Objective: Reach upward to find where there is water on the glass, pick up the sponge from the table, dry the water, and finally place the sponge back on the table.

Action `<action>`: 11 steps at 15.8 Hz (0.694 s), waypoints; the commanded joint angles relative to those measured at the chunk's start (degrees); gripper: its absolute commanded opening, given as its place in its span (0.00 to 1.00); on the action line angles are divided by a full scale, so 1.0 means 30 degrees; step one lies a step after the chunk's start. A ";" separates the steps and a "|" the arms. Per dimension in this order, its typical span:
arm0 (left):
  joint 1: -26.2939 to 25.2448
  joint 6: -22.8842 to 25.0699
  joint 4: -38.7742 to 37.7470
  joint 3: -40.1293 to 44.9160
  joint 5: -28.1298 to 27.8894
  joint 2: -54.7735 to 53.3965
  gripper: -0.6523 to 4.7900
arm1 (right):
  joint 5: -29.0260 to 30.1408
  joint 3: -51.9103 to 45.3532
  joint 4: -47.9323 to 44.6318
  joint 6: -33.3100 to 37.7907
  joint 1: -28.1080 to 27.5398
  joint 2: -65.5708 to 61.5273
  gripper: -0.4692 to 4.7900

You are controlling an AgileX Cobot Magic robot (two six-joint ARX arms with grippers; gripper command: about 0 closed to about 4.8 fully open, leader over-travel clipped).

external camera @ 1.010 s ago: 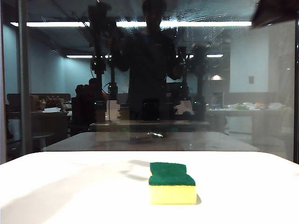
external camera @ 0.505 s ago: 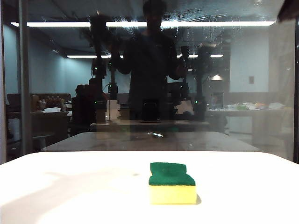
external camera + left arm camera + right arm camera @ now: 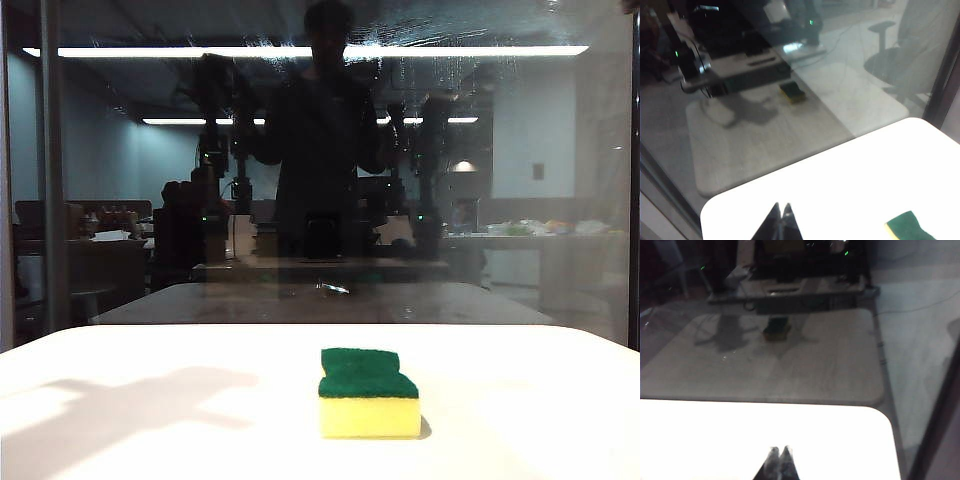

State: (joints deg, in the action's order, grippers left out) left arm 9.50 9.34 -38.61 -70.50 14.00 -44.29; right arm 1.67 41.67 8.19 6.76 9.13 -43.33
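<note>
The left gripper (image 3: 780, 216) hangs above the table (image 3: 840, 180) near its glass-side edge, fingertips pressed together and holding nothing. The right gripper (image 3: 778, 456), likewise closed and empty, hovers near the table's corner by the glass (image 3: 520, 180). The sponge (image 3: 368, 392) lies mid-table; water (image 3: 440, 75) speckles the upper pane.

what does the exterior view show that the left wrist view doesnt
Only the exterior view shows the whole sponge lying untouched on the table, plus the water speckling the glass high up; neither gripper appears there. Only the left wrist view shows the left gripper, fingertips together, above the table near its corner, with just an end of the sponge. Both share the white table, the sponge and the dark reflective glass.
</note>
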 commanded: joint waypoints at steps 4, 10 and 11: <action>-0.0022 -0.1654 0.3220 0.3242 -0.0991 0.1588 0.11 | -0.0226 -0.3126 -0.0153 0.0641 0.0015 0.3053 0.07; -0.0022 -0.1763 0.4197 0.7082 -0.1872 0.4350 0.11 | -0.1086 -0.4386 -0.0095 0.0678 0.0007 0.4728 0.07; -0.0022 -0.1778 0.4444 0.7635 -0.2113 0.4758 0.11 | -0.1086 -0.4386 -0.0087 0.0678 0.0000 0.4728 0.07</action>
State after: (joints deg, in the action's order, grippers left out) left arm 9.50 4.21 -26.94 -48.73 8.80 -30.83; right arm -1.34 28.42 8.88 8.56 9.10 -29.21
